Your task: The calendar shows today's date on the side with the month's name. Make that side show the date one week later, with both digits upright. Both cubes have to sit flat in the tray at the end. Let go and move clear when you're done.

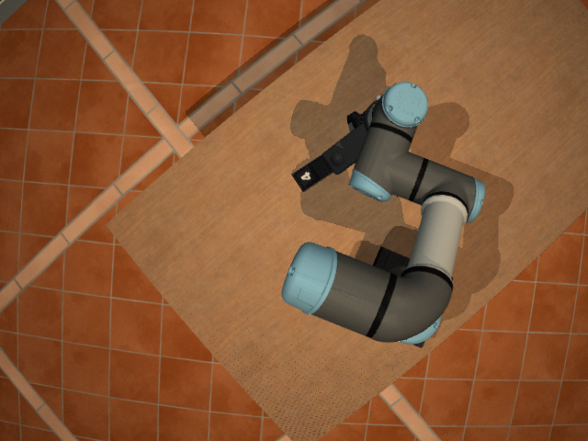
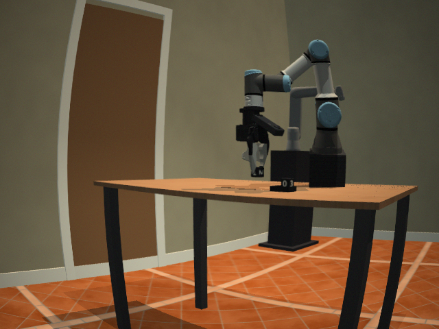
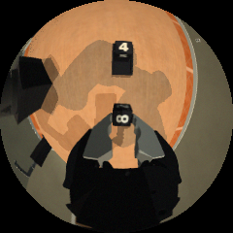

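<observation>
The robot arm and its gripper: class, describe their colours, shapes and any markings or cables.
The arm has rounded dark-grey joints, pale tubes, light-blue caps and black rings. The gripper has a black body and two grey, tapering fingers. No lettering or loose cable is discernible.

Perhaps a robotics room: tiled floor (image 1: pixel 142 332) (image 2: pixel 247 283), wooden table (image 1: pixel 213 228) (image 2: pixel 226 191), mounted arm (image 1: pixel 360 294) (image 2: pixel 324 77).
</observation>
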You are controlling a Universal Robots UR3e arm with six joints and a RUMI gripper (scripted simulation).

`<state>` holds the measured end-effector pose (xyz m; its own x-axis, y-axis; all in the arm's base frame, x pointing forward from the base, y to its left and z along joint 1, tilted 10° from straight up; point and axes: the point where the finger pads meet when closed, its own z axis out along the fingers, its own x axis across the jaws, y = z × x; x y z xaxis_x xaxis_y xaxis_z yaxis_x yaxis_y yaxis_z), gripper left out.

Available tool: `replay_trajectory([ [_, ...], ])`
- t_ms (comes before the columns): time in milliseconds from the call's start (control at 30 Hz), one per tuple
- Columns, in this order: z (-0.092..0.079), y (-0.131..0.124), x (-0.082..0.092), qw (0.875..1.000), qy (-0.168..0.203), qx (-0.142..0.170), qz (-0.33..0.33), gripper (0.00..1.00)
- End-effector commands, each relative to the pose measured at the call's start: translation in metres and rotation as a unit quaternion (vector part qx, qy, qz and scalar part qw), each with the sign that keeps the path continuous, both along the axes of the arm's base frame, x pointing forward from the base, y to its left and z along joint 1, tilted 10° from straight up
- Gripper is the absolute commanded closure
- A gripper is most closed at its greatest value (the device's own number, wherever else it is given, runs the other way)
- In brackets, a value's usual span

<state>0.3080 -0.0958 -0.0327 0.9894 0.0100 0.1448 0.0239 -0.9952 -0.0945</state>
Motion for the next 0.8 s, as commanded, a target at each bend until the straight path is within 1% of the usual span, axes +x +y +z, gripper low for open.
replay_trajectory([
  [0,0.021,-0.002,-0.003,1.0,0.0,0.001,0.0,0.89],
  [267,0.046,-0.005,-0.007,1.0,0.0,0.001,0.0,0.89],
  [333,0.046,-0.005,-0.007,1.0,0.0,0.001,0.0,0.89],
  [533,0.056,-0.006,-0.008,1.0,0.0,0.001,0.0,0.89],
  [767,0.057,-0.006,-0.008,1.0,0.0,0.001,0.0,0.89],
])
